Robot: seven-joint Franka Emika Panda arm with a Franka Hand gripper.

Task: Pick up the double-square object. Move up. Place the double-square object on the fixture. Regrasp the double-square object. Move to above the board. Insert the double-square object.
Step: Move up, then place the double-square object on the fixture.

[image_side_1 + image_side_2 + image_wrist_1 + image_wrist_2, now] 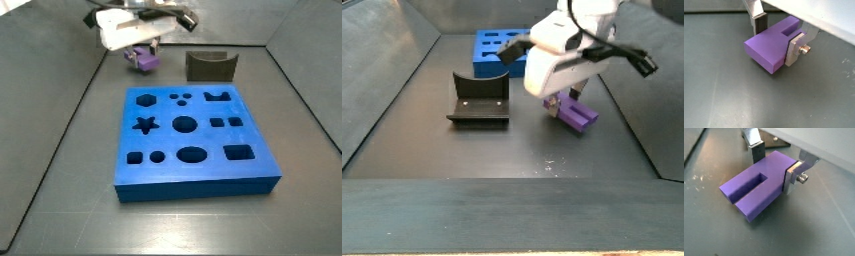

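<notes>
My tool [777, 42] is clamped on the block [769, 47] low over the surface [724, 95]; an off-centre grip could let it twist when lifted.

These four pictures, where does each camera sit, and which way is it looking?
Wrist view: rides on the arm, looking down at the double-square object between the gripper fingers.
Wrist view: also on the arm, same block from another angle, its slot visible.
Side view: high, beyond the board's near end, looking toward the fixture; the gripper sits at the far end.
Side view: low, opposite end, fixture in front, board behind.
All four share the purple block.
</notes>
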